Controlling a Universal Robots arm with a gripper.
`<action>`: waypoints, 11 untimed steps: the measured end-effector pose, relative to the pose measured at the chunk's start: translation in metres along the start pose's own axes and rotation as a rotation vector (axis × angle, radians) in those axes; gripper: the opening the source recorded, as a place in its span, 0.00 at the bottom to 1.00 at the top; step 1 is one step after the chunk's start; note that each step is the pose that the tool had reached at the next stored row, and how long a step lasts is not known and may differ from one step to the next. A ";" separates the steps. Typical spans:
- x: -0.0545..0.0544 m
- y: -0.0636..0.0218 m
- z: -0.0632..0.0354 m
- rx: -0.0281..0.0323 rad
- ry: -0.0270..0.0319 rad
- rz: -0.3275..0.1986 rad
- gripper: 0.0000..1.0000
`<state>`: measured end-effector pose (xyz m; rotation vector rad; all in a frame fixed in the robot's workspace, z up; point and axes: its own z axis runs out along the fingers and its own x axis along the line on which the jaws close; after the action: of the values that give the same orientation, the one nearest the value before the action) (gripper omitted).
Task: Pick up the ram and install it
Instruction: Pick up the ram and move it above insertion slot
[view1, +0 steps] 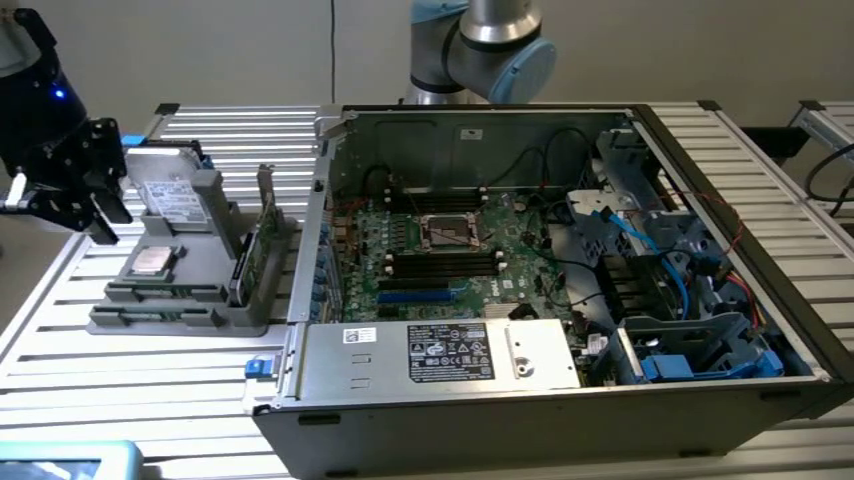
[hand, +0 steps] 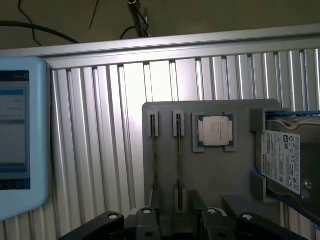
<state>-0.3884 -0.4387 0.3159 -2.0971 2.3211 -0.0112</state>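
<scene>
Gripper: the gripper (hand: 177, 210) hangs above the near end of the grey holder (hand: 165, 112). Its jaws stand apart with nothing in them.
Ram: the ram (hand: 178, 160) stands on edge in one of the holder's two narrow slots and shows as a thin dark line. A second line like it (hand: 154, 160) sits in the slot just beside it.
Holder: it rests on the slatted counter (hand: 100, 150) and also carries a CPU (hand: 215, 131) and a hard drive (hand: 287, 160).
Handling: judged light and stiff but fragile. It is a thin board that would take bending or twisting badly, and its flat faces look smooth enough to slip under a weak squeeze.
Where to hold: across the two flat faces, near the middle of the upper long edge. This keeps it level and keeps the grip away from the contact edge down in the slot.
Computer case: the computer case (view1: 534, 300) lies open to the exterior view's right of the holder. Long black slots (view1: 441, 262) lie beside the socket on its board.
Progress: the ram is not yet lifted.
Screen: a blue-framed screen (hand: 20, 135) lies on the counter, well apart from the holder.
</scene>
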 end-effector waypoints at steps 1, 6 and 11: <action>0.000 0.0000 0.0018 -0.0001 0.0000 0.000 0.36; 0.005 -0.0004 0.0110 -0.0021 0.0002 0.000 0.36; 0.009 -0.0019 0.0200 -0.0027 0.0004 0.000 0.36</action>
<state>-0.3872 -0.4482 0.2959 -2.0986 2.3225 -0.0084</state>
